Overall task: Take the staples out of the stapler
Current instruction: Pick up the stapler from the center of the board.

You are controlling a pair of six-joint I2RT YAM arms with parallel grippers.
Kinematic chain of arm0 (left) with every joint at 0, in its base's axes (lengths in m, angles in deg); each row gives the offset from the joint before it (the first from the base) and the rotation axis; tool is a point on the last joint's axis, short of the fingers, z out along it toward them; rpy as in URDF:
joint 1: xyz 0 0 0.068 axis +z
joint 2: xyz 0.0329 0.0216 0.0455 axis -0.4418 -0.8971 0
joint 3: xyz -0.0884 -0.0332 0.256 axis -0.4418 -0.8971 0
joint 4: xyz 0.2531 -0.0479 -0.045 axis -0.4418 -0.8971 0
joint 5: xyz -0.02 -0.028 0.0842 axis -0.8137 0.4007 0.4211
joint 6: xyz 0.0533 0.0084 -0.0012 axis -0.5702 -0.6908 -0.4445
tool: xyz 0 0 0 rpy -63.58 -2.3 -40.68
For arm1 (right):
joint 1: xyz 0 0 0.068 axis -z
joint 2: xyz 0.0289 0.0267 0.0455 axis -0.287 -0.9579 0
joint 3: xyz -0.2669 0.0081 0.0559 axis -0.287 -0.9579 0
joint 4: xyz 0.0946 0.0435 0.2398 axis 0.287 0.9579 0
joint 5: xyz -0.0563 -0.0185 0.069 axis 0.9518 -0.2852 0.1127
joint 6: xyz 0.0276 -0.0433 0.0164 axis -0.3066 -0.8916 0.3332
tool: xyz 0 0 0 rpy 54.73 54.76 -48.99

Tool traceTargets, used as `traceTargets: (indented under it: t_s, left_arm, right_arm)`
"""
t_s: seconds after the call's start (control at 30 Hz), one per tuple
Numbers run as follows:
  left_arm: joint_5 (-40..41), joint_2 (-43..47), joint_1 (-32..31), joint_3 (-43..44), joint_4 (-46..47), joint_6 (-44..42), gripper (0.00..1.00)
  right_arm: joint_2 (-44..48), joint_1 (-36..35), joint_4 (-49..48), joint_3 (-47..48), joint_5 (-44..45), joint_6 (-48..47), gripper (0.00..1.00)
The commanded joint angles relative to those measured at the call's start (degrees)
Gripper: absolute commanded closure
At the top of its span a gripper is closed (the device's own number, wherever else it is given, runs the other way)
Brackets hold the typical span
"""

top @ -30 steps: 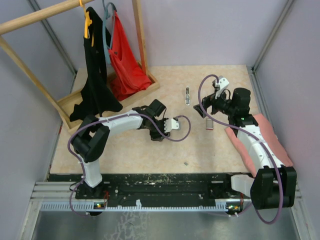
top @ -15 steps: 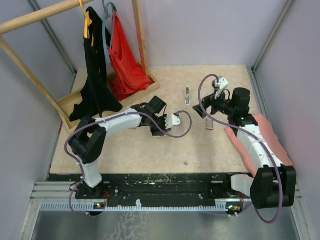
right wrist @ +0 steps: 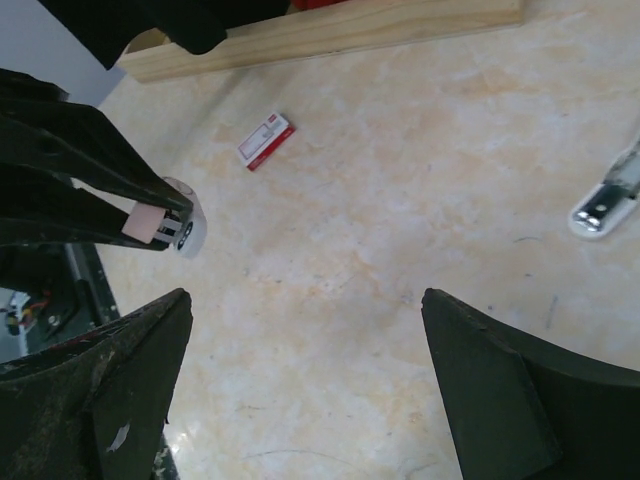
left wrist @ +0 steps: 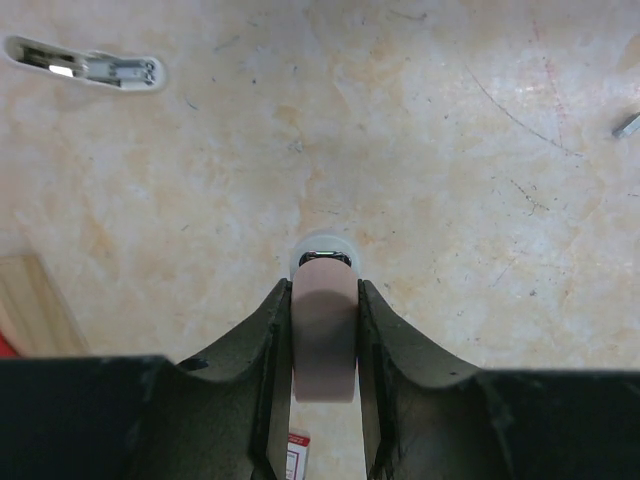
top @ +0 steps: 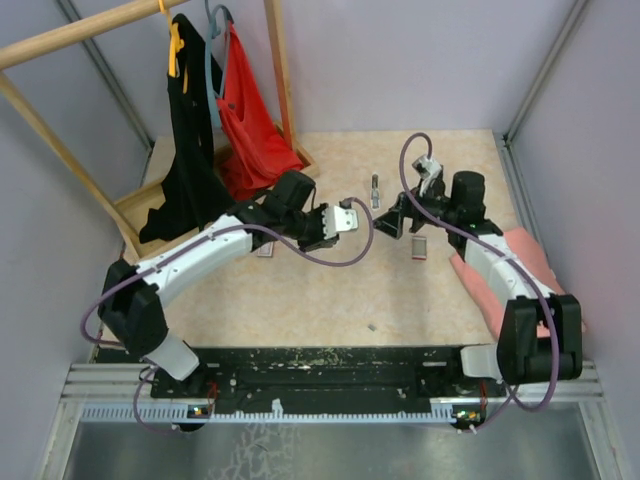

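Evidently the left end effector point(left wrist: 323, 290) is closed narrow on the stapler point(left wrist: 323, 345), a small pink body with a white rounded nose and a metal lip. It pinches the flanks so the nose juts forward, apparently lifted off the surface point(left wrist: 420, 150). Held that way, the front is offered toward the right end effector point(right wrist: 305, 300), which faces it with fingers spread wide and grips nothing. That reads as a setup for the right arm to work at the nose while the left steadies the body. What the stapler holds inside cannot be told.

Outward on the surface lie what look like loose staples point(top: 371, 326): one tiny grey fragment sits well apart from both arms, toward the near edge. A thin silver strip point(left wrist: 628, 125) shows at the border of the left wrist view. A white elongated piece with a metal channel point(right wrist: 603, 207) lies flat beyond the two end effectors and is probably a stapler part set aside. A small red-labelled box point(right wrist: 266, 141) rests near the wooden rack base point(right wrist: 330, 35).
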Motion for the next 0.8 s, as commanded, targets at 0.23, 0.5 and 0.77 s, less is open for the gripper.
traceTargets:
  t_s: [0.23, 0.5, 0.77]
  left_arm:
    - [-3.06, 13.76, -0.20, -8.96, 8.13, -2.18, 1.00]
    - [-6.49, 13.73, -0.20, -9.66, 7.92, -1.56, 1.00]
    - [-8.10, 11.68, -0.18, -7.84, 6.59, -0.98, 1.00]
  right_arm:
    - [-8.29, -11.20, 1.87, 8.84, -5.66, 4.92, 0.03]
    - [-8.59, -12.63, -6.29, 4.22, -8.80, 10.41, 0.06]
    - [-9.37, -13.95, -9.44, 2.73, -9.94, 13.34, 0.20]
